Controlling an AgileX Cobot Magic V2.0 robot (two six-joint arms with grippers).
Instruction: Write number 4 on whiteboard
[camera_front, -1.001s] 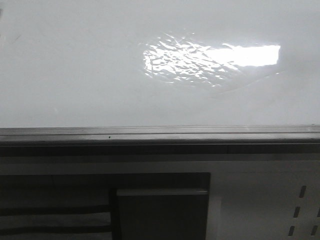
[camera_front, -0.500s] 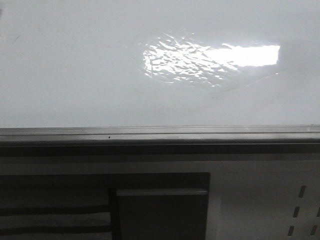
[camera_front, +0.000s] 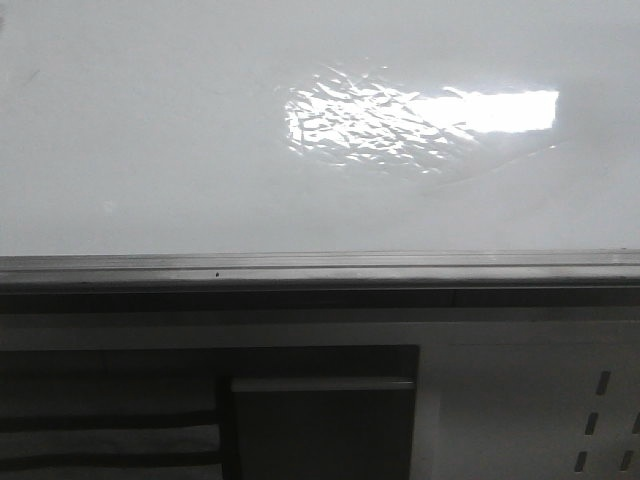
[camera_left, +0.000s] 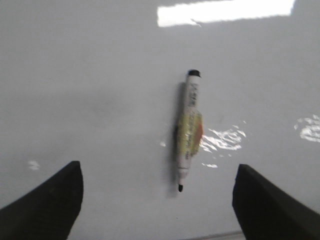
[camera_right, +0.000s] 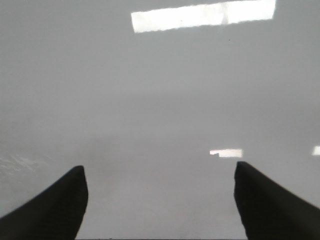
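Note:
The whiteboard (camera_front: 150, 150) fills the upper half of the front view, glossy with a rippled glare patch (camera_front: 400, 120) and a grey metal edge rail (camera_front: 320, 268). No number 4 shows on it. In the left wrist view a marker (camera_left: 187, 130) lies on the whiteboard (camera_left: 75, 75), uncapped, its dark tip toward my left gripper (camera_left: 157, 200), which is open and empty above the board, apart from the marker. My right gripper (camera_right: 160, 200) is open and empty over bare whiteboard (camera_right: 160, 100). Neither gripper shows in the front view.
Below the rail in the front view stand a dark box (camera_front: 320, 425) and a white perforated panel (camera_front: 600, 400). Ceiling-light reflections lie on the board in both wrist views.

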